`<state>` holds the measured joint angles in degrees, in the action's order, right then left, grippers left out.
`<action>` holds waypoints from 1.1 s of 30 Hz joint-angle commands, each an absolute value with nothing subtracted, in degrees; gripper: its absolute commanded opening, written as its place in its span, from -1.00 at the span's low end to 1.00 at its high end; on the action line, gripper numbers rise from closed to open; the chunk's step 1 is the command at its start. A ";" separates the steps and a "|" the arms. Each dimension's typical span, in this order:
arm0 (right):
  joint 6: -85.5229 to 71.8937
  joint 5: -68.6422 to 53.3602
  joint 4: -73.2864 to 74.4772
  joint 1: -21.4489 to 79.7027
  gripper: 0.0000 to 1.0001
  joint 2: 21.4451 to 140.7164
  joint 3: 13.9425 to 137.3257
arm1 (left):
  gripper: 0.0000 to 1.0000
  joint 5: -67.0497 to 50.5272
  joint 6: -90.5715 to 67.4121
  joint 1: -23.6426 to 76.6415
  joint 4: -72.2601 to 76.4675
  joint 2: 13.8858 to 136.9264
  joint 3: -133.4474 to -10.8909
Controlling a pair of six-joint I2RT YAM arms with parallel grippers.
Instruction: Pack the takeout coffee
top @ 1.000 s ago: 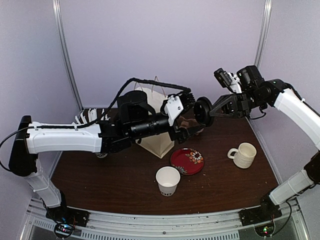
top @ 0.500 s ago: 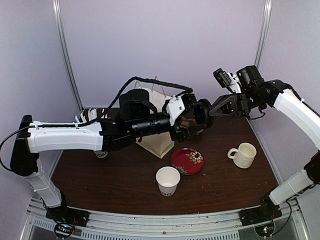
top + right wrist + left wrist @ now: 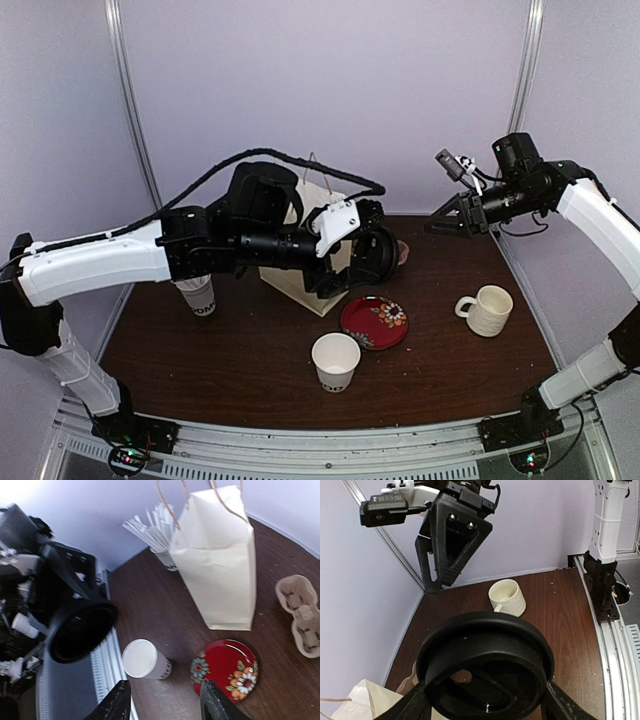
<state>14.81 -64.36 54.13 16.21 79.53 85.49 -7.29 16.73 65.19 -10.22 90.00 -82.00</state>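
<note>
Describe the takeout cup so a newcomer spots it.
On the brown table, look beside the red floral plate, toward the arm bases. The takeout cup stands there lidless, unlike the stick-filled cup at left or the handled mug.

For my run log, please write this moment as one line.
left gripper: holds black lid | right gripper: open, empty | paper cup: uncovered, on table
</note>
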 commanded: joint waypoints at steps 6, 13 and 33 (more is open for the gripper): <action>22.51 -48.16 56.95 16.48 0.00 78.29 81.21 | 0.42 -1.27 13.80 69.18 -54.67 95.31 -100.34; 22.23 -51.72 51.69 16.61 0.01 78.82 72.99 | 0.36 1.64 13.78 71.60 -70.88 105.15 -108.03; 22.27 -54.16 45.98 16.72 0.02 77.79 64.66 | 0.38 1.53 11.09 72.06 -76.81 118.09 -119.34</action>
